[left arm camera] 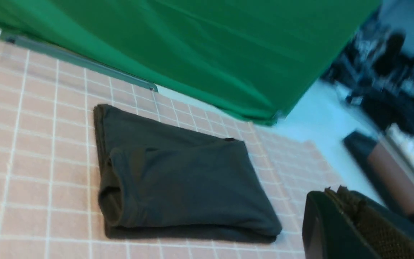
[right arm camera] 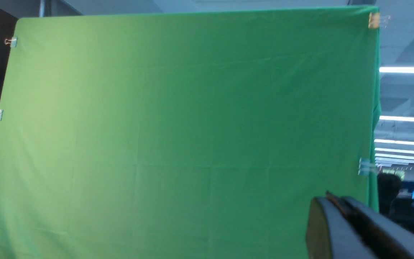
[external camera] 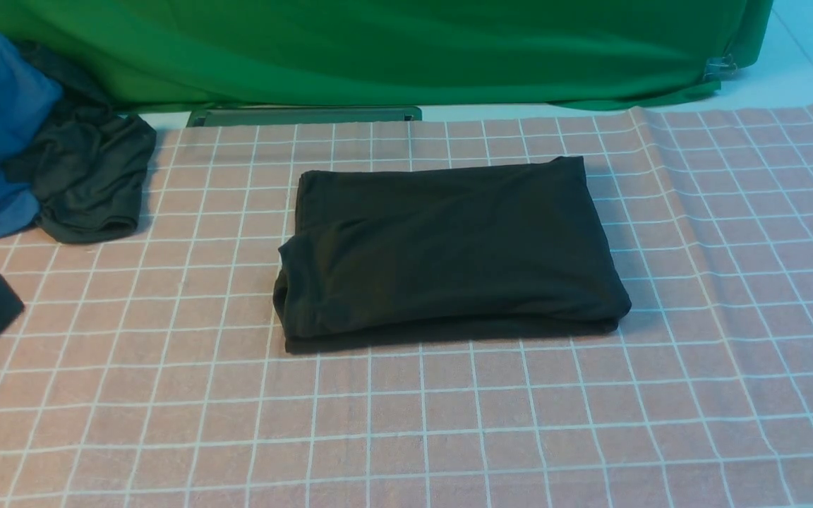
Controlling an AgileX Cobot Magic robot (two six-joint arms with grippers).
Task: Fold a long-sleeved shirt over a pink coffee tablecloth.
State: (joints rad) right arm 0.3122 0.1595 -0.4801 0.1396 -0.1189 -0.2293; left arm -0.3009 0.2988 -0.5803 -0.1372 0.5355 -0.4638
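The shirt [external camera: 449,250] is already folded into a compact rectangle, so the step in hand is judged to be the withdrawal of both arms. It is best done by lifting the tools straight away from the bundle, with nothing dragged across the top layer or the loose edges, so that the fold is not pulled open. A final check of the near edge, where the lower layers show beneath the top one, would be worthwhile; any correction should be made by a light press, not a fresh pinch.

The left tool [left arm camera: 340,223] is seen closed with nothing between its jaws, held clear of the shirt and off to one side of it. The right tool [right arm camera: 336,219] is likewise closed and empty, raised and pointed at the green cloth [right arm camera: 178,136].

The shirt lies near the middle of the tablecloth [external camera: 449,423], flat on the worktop. It is black, soft and matte, stacked in several layers, with a rounded fold on its left end and a straighter far edge. No logo or sleeve is shown. Other bunched garments [external camera: 39,162] lie well apart at the far left.
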